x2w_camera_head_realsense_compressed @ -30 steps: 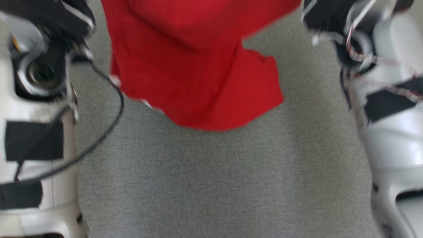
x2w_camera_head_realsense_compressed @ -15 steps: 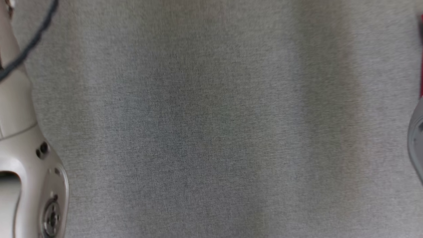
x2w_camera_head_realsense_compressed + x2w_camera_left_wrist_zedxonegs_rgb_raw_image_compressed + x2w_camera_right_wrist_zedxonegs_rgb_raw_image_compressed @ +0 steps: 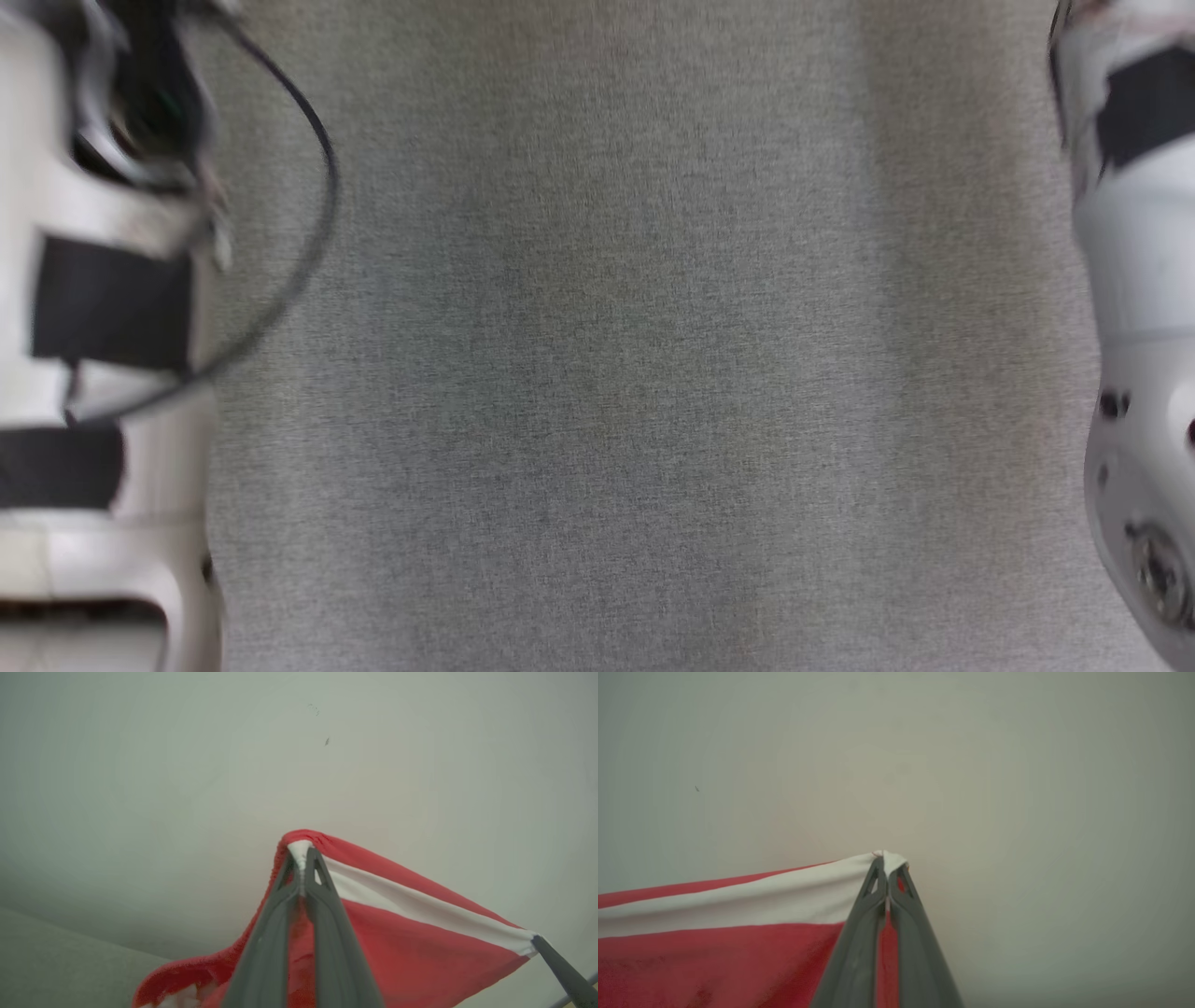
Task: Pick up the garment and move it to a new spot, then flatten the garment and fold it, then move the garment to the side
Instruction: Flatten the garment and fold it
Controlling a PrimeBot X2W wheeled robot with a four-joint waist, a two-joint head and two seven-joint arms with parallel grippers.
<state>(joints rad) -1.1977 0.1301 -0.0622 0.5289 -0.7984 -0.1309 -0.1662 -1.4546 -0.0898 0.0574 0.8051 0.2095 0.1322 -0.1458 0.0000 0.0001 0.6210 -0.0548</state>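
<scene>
Still, as before, left end effector [image 3: 302, 859] and right end effector [image 3: 887, 867] pinch the garment [image 3: 420, 952] taut.

Shell of left forearm [image 3: 112, 560] is glossy white with black rectangular patches [image 3: 112, 299]; a thin black cable [image 3: 322, 196] loops off its side. Shell of right forearm [image 3: 1134, 280] is pale grey-white, with one black patch [image 3: 1144, 103], small dark holes [image 3: 1111, 403] and a round metal fitting [image 3: 1158, 569]. Both left tool [image 3: 302, 855] and right tool [image 3: 886, 865] have long matte dark-grey fingers with triangular cut-outs near the tips.

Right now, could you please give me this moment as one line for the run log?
left gripper: shut on red garment | right gripper: shut on same garment | white band: stretched between both grippers
</scene>
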